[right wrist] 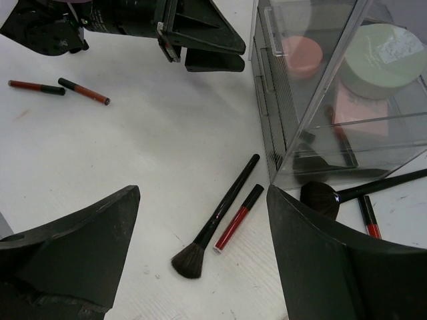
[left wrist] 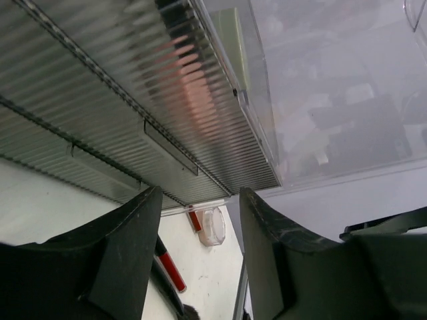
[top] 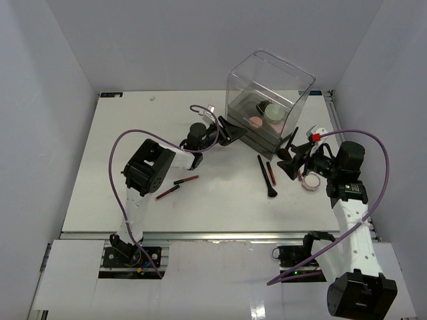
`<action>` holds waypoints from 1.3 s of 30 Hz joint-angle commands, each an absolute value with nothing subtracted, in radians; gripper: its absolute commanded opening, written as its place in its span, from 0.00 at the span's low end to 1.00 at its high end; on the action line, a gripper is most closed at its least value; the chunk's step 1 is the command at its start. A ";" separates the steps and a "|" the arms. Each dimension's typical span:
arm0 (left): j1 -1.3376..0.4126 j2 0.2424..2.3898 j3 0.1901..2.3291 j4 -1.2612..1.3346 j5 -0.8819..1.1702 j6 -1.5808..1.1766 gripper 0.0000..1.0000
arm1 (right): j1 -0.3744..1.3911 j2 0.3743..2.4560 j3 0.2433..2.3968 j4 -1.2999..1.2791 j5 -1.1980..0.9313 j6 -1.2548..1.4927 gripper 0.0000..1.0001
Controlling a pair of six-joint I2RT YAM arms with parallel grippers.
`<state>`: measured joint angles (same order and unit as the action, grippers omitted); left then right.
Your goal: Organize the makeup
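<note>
The makeup lies scattered. A black-handled brush [right wrist: 217, 220] and a red tube [right wrist: 239, 217] rest side by side on the table under my open right gripper [right wrist: 203, 193] [top: 288, 163], which holds nothing. Two red and black pencils [right wrist: 37, 87] [top: 177, 186] lie far left. Inside the clear drawer box [top: 267, 100] sit a pink compact [right wrist: 301, 55], a pale green compact [right wrist: 380, 60] and a flat pink square [right wrist: 360, 110]. My left gripper [left wrist: 200, 200] [top: 235, 132] is open at the box's ribbed drawer fronts, with nothing between its fingers.
A fat black brush [right wrist: 320, 198] and another red pencil [right wrist: 368, 217] lie by the box's near corner. A round clear compact [top: 310, 181] [left wrist: 213, 225] sits beside the right arm. The left arm's purple cable [top: 127, 143] loops over the table.
</note>
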<state>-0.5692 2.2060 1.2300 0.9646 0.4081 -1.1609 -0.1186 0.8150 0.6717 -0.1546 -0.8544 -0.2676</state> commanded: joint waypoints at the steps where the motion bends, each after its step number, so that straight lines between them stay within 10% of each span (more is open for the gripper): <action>1: -0.575 2.215 1.303 0.933 0.360 -1.200 0.57 | -0.127 0.796 0.669 -0.110 -0.842 -0.252 0.83; 39: -0.583 2.301 1.480 0.719 0.322 -1.187 0.34 | -0.146 0.798 0.664 -0.104 -0.842 -0.247 0.84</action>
